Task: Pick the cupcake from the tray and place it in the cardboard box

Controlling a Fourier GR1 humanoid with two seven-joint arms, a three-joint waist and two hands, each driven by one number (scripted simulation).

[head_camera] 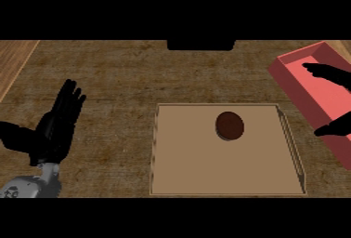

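The cupcake (230,126) is showing dark brown against a plain tan tray (205,172). The box (322,100) is showing red, lighter pink inside. The counter (123,74) is wearing a mottled brown weave. Both hands, left (58,123) and right (332,74), are appearing black.

Brown table (116,74) w/ rough woven-looking top. On it: flat tan tray (205,172) at center-right, red box (322,100) at right edge, tilted diagonally.

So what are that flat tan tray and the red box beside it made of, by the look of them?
The tray looks like cardboard or light wood: matte tan, flat, with a thin raised rim. The red box has a smooth, even salmon-red surface with no visible grain, so it could be plastic or painted card; the view leaves that open.
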